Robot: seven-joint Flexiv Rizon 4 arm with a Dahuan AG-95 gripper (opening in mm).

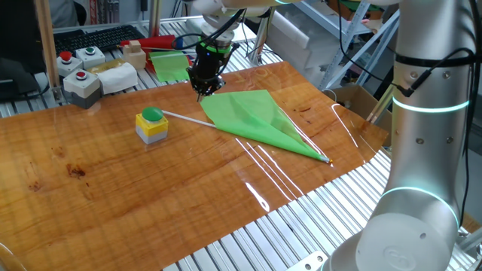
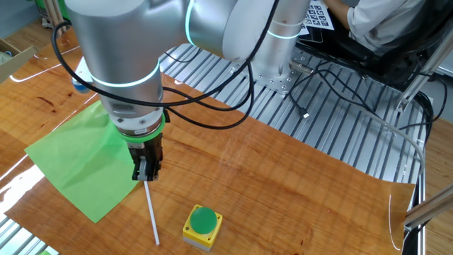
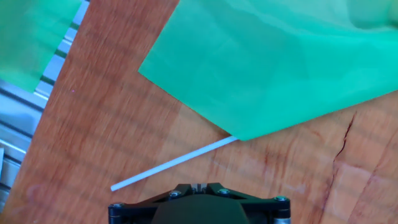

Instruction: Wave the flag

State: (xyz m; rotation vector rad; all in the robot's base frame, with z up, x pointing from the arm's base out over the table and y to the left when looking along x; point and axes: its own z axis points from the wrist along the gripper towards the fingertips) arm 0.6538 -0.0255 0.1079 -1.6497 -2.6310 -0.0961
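Observation:
The flag (image 1: 260, 114) lies flat on the wooden table, a large bright green sheet on a thin white stick (image 1: 184, 117). The bare end of the stick points toward the yellow box. My gripper (image 1: 202, 92) hangs well above the table near the corner where sheet and stick meet. Its fingers are shut with nothing between them. From the other fixed view the gripper (image 2: 146, 174) stands over the stick (image 2: 151, 212) at the edge of the flag (image 2: 81, 166). In the hand view the stick (image 3: 174, 163) and the flag (image 3: 273, 68) lie ahead of the shut gripper (image 3: 198, 186), apart from it.
A yellow box with a green button (image 1: 152, 124) sits beside the stick's free end. A smaller green sheet (image 1: 172, 66), grey button boxes (image 1: 80, 78) and a keyboard (image 1: 94, 38) stand at the table's far side. The robot's base (image 1: 418, 150) rises at the right.

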